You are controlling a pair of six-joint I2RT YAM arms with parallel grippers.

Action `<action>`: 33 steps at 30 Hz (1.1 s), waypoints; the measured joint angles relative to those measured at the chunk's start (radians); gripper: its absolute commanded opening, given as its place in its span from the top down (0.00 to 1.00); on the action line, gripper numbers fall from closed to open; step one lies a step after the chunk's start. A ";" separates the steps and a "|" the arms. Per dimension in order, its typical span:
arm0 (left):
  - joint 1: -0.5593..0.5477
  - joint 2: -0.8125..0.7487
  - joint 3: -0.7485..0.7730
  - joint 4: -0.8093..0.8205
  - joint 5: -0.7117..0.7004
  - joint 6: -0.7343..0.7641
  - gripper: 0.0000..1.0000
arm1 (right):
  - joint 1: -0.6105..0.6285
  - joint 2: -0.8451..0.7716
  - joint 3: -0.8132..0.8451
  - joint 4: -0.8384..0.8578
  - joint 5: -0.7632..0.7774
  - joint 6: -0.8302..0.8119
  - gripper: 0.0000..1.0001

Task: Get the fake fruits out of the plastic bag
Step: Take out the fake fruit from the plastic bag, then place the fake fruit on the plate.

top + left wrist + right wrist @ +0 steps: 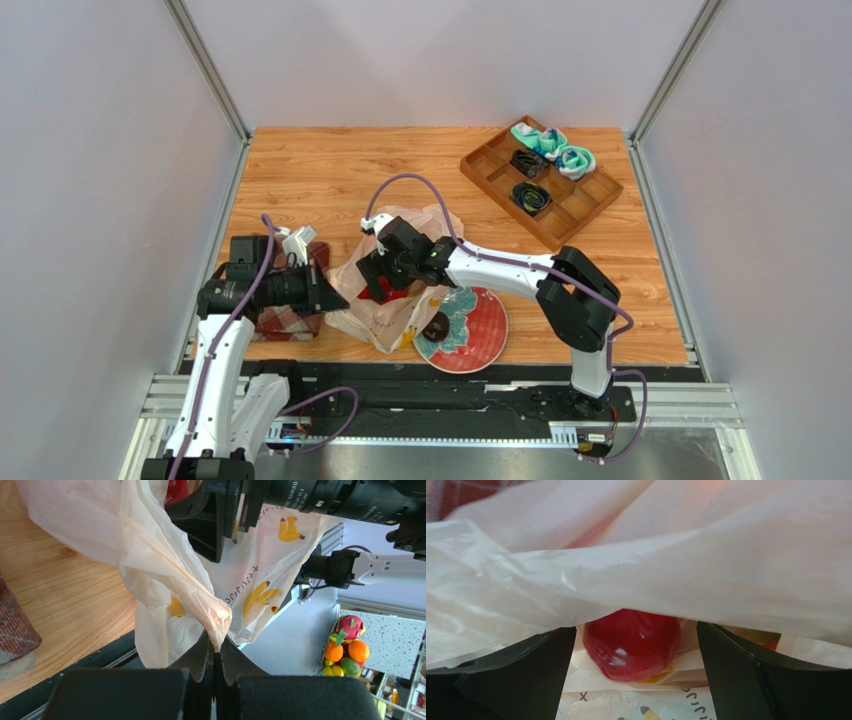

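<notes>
The red fruit (632, 642) is flanked by the spread fingers of the right end effector (636, 647) but overhung by a fold of the plastic bag (651, 570). Bare worktop (330, 170) is left between bag and tray (505, 205).
</notes>
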 measured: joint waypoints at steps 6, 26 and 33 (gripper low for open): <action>0.000 0.000 -0.003 0.000 0.002 0.000 1.00 | 0.000 0.028 -0.002 -0.023 -0.005 0.017 0.43; 0.013 0.122 0.000 0.113 -0.006 -0.023 1.00 | -0.011 -0.528 0.029 -0.076 -0.287 -0.337 0.69; 0.013 0.138 0.001 0.124 -0.018 -0.026 1.00 | -0.247 -0.807 -0.062 -0.168 -0.294 -0.391 0.70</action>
